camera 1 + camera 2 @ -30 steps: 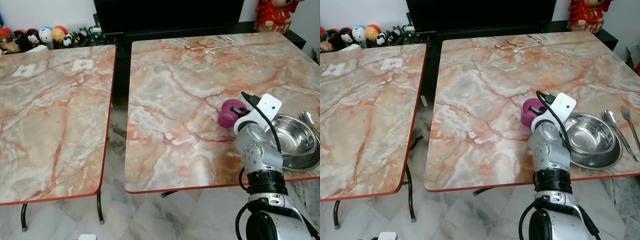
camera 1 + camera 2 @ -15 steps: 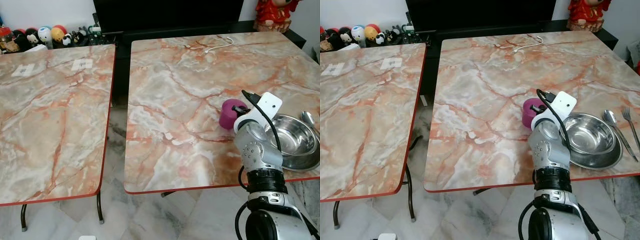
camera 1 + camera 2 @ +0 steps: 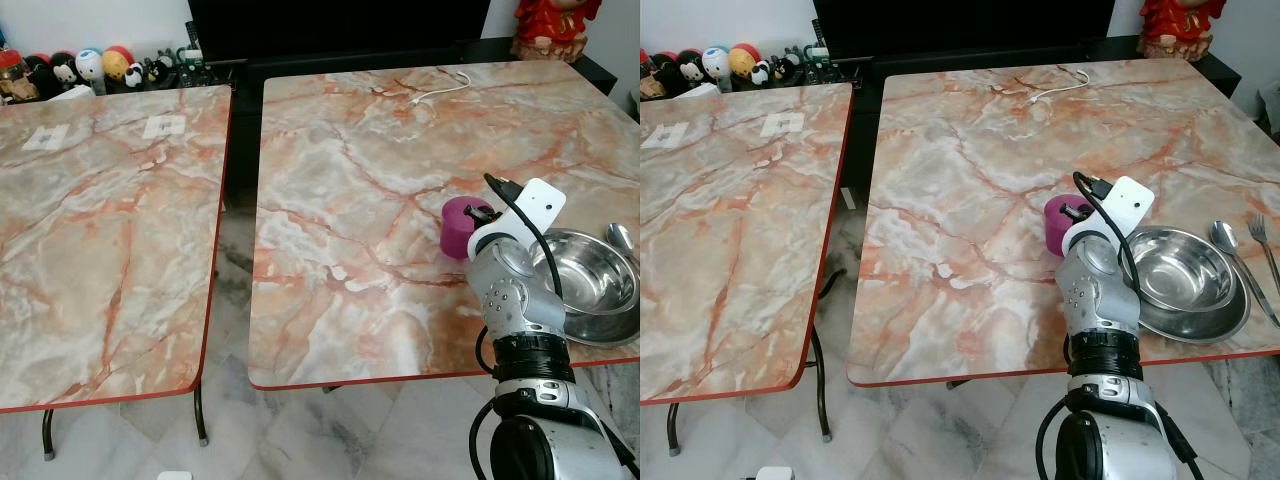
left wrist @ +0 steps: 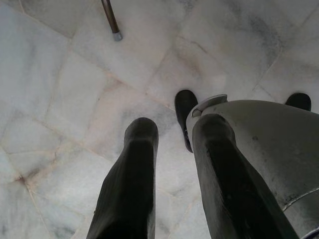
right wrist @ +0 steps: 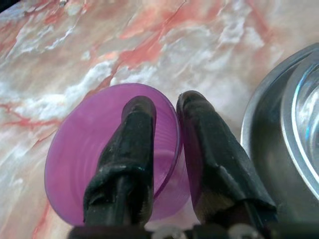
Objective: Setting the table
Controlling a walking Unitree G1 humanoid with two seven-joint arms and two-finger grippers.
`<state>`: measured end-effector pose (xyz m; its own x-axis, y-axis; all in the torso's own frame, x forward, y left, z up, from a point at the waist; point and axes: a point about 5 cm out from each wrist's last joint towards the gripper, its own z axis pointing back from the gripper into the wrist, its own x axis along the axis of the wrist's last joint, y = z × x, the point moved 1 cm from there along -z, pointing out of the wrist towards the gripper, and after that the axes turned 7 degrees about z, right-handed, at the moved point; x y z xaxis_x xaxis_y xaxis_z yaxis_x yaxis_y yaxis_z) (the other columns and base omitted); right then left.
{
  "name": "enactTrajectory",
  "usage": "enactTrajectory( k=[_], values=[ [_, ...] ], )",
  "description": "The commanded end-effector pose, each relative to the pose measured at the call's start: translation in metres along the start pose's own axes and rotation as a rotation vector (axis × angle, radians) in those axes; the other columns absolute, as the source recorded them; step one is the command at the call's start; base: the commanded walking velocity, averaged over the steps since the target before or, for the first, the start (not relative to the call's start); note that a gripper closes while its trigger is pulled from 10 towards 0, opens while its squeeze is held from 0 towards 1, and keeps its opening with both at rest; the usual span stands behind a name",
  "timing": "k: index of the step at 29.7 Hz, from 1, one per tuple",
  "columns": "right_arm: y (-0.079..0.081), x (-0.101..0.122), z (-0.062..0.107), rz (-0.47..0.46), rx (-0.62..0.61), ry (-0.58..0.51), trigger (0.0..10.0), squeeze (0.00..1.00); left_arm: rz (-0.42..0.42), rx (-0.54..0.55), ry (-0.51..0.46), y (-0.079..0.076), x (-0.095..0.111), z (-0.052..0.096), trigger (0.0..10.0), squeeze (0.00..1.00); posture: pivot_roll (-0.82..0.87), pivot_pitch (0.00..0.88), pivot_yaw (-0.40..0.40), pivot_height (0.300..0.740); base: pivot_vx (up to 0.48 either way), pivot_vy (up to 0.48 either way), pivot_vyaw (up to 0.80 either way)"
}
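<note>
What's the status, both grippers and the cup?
Right gripper open around purple cup wall, one finger inside. Left gripper idle over floor. Steel bowl close beside cup.

Two marble-patterned desks (image 3: 120, 250) (image 3: 380, 150) are standing side by side on a pale marble floor (image 3: 330, 430), a dark cabinet (image 3: 330, 25) sitting behind.

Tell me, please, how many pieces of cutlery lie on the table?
2: a spoon right beside the steel bowl, and a fork just beyond it at the table's right edge. More may lie outside the frame.
</note>
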<state>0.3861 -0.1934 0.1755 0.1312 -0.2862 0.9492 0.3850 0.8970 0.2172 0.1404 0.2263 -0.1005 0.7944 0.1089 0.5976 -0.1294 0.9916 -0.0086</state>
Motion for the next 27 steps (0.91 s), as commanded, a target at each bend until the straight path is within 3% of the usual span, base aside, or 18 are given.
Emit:
enactTrajectory(
  k=[1,9,14,18,21,22,23,27],
  values=[
    [0.004,0.016,0.002,0.0,0.004,-0.062,10.0,0.0,0.003,0.015,0.022,0.005,-0.006,0.002,10.0,0.0,-0.07,0.121,0.032,0.74,0.0,0.0,0.0],
    [0.002,0.02,0.002,-0.004,-0.008,-0.077,10.0,0.0,0.003,0.015,0.021,0.005,-0.006,0.002,10.0,0.0,-0.08,0.118,0.034,0.74,0.0,0.0,0.0],
    [0.002,0.03,0.004,0.031,-0.018,-0.148,10.0,0.0,0.004,0.017,0.021,0.005,-0.007,0.002,10.0,0.0,-0.08,0.117,0.035,0.74,0.0,0.0,0.0],
    [-0.001,0.039,0.01,0.142,-0.029,-0.256,10.0,0.0,0.007,0.02,0.016,0.005,-0.006,0.003,10.0,0.0,-0.08,0.117,0.031,0.74,0.0,0.0,0.0],
    [0.0,0.04,0.017,0.174,0.015,-0.318,10.0,0.0,0.009,0.025,0.013,0.005,-0.006,0.003,10.0,0.0,-0.08,0.119,0.031,0.74,0.0,0.0,0.0],
    [0.006,0.041,0.026,0.201,0.091,-0.382,10.0,0.0,0.011,0.027,0.011,0.005,-0.006,0.003,10.0,0.0,-0.08,0.12,0.031,0.74,0.0,0.0,0.0],
    [0.006,0.041,0.026,0.201,0.091,-0.382,10.0,0.0,0.011,0.027,0.011,0.005,-0.006,0.003,10.0,0.0,-0.08,0.12,0.031,0.74,0.0,0.0,0.0],
    [0.013,0.03,0.049,0.25,0.295,-0.452,10.0,0.0,0.012,0.033,0.005,0.006,-0.006,0.003,10.0,0.0,-0.09,0.124,0.029,0.74,0.0,0.0,0.0]
  ],
)
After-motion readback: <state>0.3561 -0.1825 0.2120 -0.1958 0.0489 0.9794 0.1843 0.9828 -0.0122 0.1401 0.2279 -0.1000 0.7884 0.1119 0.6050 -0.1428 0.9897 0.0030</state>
